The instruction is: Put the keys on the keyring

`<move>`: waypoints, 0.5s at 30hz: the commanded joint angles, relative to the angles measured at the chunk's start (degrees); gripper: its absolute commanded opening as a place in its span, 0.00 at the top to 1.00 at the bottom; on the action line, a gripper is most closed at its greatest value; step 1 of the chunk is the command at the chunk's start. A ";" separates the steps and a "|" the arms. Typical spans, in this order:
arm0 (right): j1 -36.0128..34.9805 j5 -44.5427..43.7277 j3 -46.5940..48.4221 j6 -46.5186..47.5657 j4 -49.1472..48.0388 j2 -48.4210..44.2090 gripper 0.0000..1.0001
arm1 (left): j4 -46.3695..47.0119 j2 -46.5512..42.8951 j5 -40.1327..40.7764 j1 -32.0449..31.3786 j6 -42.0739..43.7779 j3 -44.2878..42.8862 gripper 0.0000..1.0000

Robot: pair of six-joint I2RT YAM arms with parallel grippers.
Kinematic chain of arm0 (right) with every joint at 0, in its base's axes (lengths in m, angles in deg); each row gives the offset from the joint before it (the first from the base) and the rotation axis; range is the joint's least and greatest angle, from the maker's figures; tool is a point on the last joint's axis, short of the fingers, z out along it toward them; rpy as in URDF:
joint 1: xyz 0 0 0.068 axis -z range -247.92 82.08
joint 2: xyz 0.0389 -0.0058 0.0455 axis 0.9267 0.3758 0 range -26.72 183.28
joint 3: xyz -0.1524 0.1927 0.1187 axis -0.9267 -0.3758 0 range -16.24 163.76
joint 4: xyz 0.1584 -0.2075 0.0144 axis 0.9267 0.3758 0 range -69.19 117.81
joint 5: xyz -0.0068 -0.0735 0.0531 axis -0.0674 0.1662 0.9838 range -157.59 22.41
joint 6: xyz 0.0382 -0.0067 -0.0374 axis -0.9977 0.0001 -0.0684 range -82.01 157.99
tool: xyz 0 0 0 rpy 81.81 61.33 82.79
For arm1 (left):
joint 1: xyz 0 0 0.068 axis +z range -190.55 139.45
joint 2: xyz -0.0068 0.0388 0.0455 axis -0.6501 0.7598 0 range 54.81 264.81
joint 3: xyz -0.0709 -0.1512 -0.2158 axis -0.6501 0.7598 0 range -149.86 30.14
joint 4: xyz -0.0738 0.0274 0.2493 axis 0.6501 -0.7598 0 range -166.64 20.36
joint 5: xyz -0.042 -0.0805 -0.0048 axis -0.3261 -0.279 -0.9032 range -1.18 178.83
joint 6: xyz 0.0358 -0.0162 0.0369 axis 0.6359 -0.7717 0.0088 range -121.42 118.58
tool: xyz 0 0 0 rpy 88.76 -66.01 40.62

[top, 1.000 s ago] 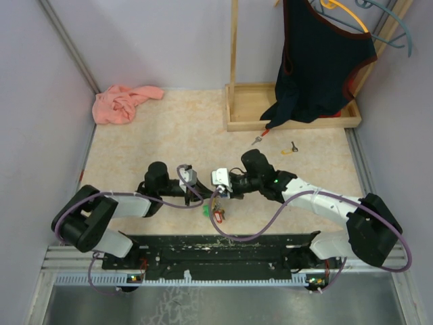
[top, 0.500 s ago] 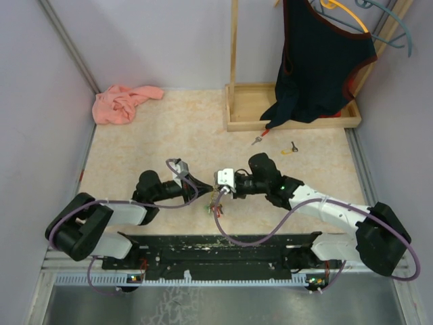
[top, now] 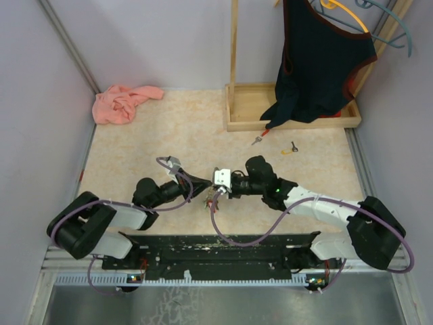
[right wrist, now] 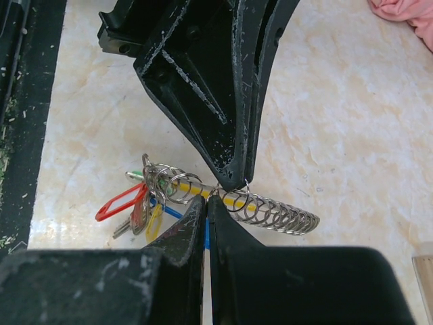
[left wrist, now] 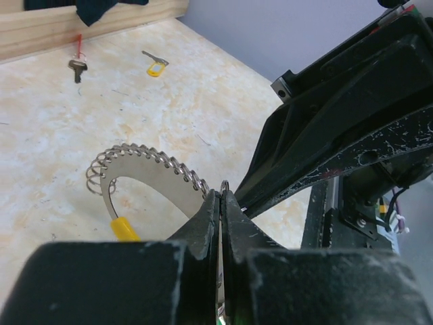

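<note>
By the middle of the near edge of the counter (top: 149, 135), the left gripper (left wrist: 220, 203) pinches tight on the keyring (left wrist: 145, 159). The right gripper (right wrist: 206, 203) clamps it too, with tagged keys (right wrist: 135, 203) dangling. A red-tagged key (top: 258, 139) and a yellow-tagged key (top: 291, 147) lie toward the far right corner.

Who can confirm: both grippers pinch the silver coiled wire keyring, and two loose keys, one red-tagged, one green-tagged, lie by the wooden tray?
One tag is wrong: the yellow-tagged key, not green, lies beside the red-tagged key by the wooden tray, as the left wrist view shows. The left gripper and right gripper do both pinch the silver coiled wire keyring.
</note>
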 commanded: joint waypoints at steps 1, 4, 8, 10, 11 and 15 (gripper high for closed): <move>-0.52 0.86 0.05 -1.29 -3.09 -0.99 1.00 | 5.60 -1.36 4.96 -0.21 -0.12 0.59 0.93; 0.61 0.90 1.78 0.22 -0.17 -1.77 1.00 | 1.88 -2.65 4.65 -0.15 2.48 1.10 0.73; 1.38 1.45 3.66 2.03 2.61 -2.16 1.00 | -5.16 -5.81 4.23 0.37 6.52 1.14 0.54; 1.70 1.81 4.46 2.60 3.51 -2.09 1.00 | -9.08 -7.99 5.79 0.47 8.38 1.20 0.43; 1.91 2.05 4.85 2.97 4.02 -1.95 1.00 | -11.07 -8.96 6.62 0.51 9.27 1.16 0.38; 2.32 3.00 6.52 4.05 5.87 -1.16 1.00 | -16.37 -11.87 8.61 0.56 13.80 1.16 0.24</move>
